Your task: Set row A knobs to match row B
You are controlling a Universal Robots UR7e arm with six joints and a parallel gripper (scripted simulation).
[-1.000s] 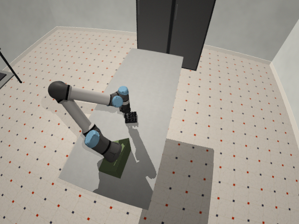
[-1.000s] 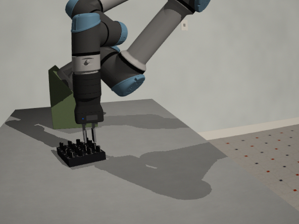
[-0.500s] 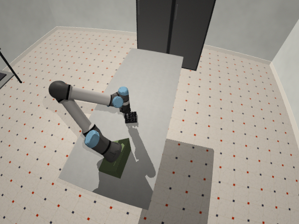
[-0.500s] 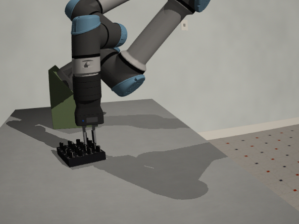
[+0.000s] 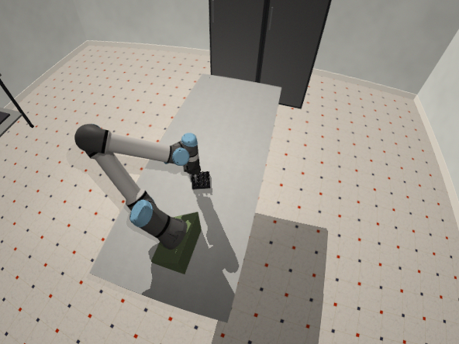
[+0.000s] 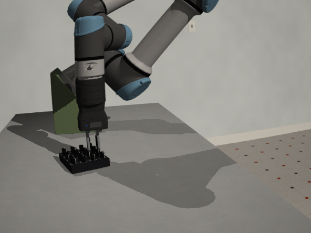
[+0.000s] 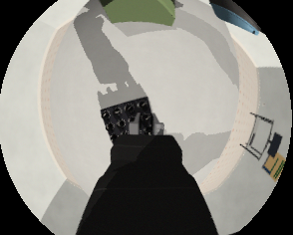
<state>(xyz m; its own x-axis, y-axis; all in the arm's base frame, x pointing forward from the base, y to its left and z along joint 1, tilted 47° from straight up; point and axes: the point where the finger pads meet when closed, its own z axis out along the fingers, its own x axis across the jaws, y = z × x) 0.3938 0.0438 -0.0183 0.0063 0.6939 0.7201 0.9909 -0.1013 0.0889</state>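
Note:
The black knob box (image 5: 201, 180) stands on the grey table; it also shows in the exterior view (image 6: 84, 158) and in the wrist view (image 7: 127, 122). It carries several small black knobs in rows. Their white lines and the printed names are too small to read. My gripper (image 6: 92, 149) points straight down over the box's far side as the exterior camera sees it. Its two fingers stand a little apart, one on each side of one knob, with the tips at about the height of the knob tops. I see no squeeze on the knob. In the wrist view the gripper (image 7: 146, 127) covers part of the box.
The arm's green base block (image 5: 178, 244) stands on the table close behind the box (image 6: 61, 107). A tall dark cabinet (image 5: 267, 35) stands at the table's far end. The table's right edge (image 5: 264, 170) is well away from the box.

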